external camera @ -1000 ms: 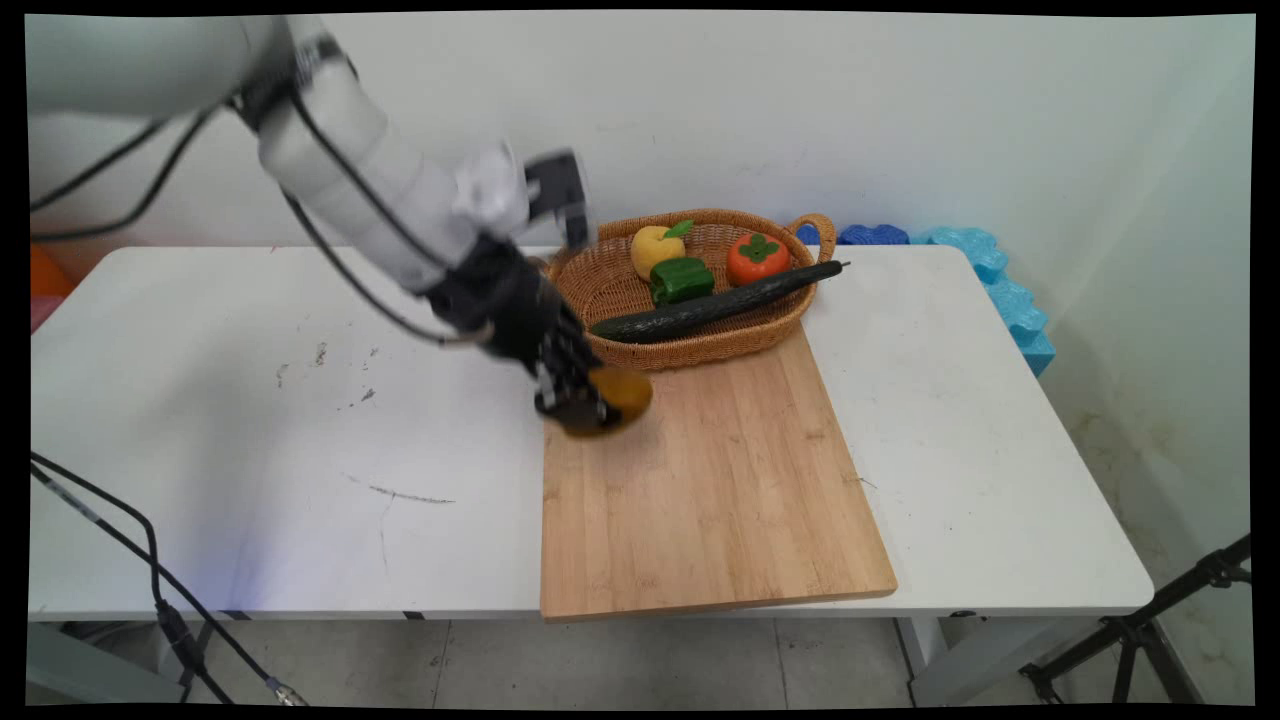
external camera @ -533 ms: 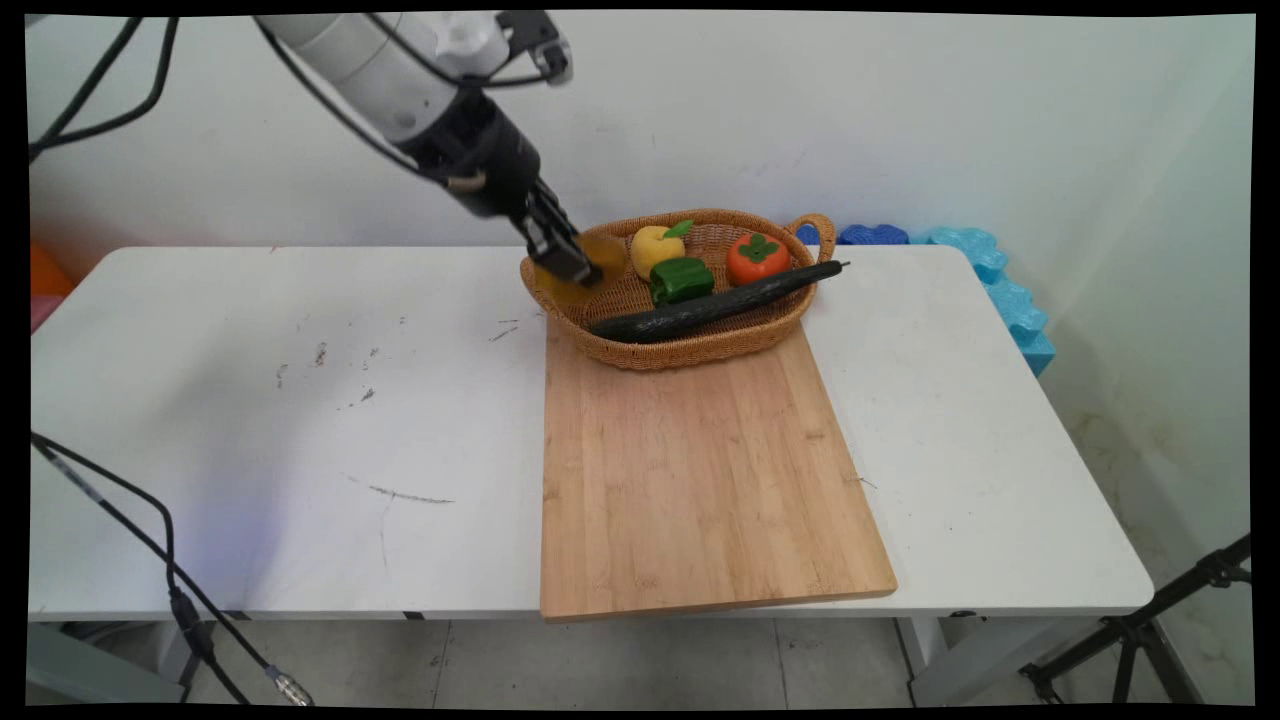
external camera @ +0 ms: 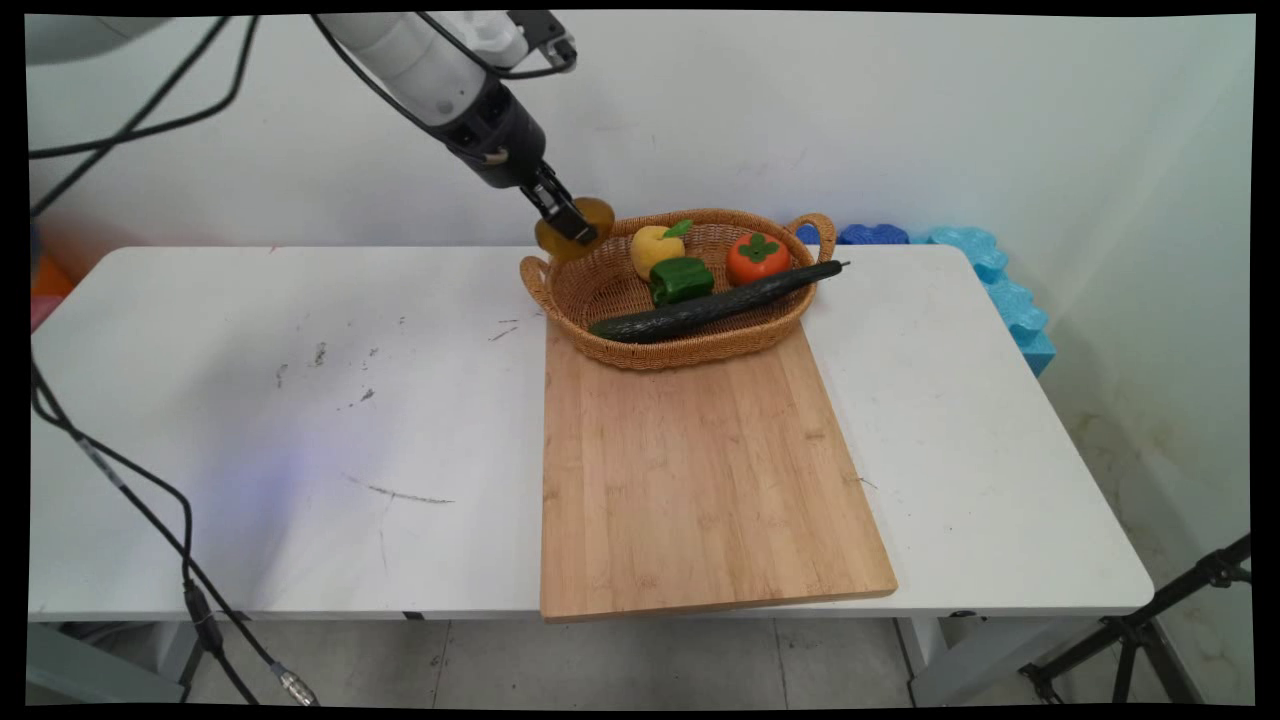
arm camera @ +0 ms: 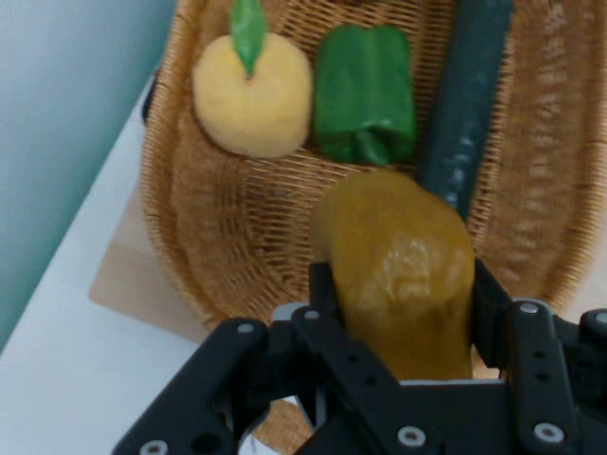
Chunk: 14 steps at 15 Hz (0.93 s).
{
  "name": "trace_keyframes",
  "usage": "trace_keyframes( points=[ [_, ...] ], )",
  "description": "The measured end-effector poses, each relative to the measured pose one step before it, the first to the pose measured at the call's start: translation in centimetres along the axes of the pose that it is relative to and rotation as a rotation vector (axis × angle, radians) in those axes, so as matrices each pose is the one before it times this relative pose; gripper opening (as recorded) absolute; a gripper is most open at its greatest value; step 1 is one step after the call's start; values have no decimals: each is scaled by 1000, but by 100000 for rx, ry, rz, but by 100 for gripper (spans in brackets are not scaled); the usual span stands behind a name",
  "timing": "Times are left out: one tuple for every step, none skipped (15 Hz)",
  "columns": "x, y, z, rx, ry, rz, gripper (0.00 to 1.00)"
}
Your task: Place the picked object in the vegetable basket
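We see the claw (external camera: 566, 222) closed on a brownish-yellow potato (arm camera: 398, 270), held in the air above the left end of the wicker basket (external camera: 700, 350). The basket lies below and right of the claw, its long axis across the bench (external camera: 250, 400).

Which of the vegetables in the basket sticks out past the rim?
The long dark green cucumber: it lies slantwise across the wicker basket, its thin end overhanging the right rim. The yellow fruit, green pepper and persimmon sit inside.
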Motion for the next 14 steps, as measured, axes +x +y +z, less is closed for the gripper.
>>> trace_keyframes(
  points=[
    [-3,-604,1025,525,55,-612,0],
    [-48,-640,1143,564,32,-708,0],
    [10,-573,1147,334,118,-438,0],
    [-4,-438,970,152,129,-323,0],
    [-11,-441,1057,42,207,-357,0],
    [62,-354,1034,-265,241,-247,0],
    [9,-252,783,-319,220,-333,0],
    [-44,-246,848,-445,131,-475,0],
    [-41,-156,671,-509,2,-345,0],
    [-29,-97,417,-312,-9,-209,0],
    [-52,-145,678,-503,-9,-274,0],
    [-57,-131,519,-294,-5,-154,0],
    [-73,-155,539,-271,18,-184,0],
    [-67,-144,466,-186,-21,-90,0]
  ],
)
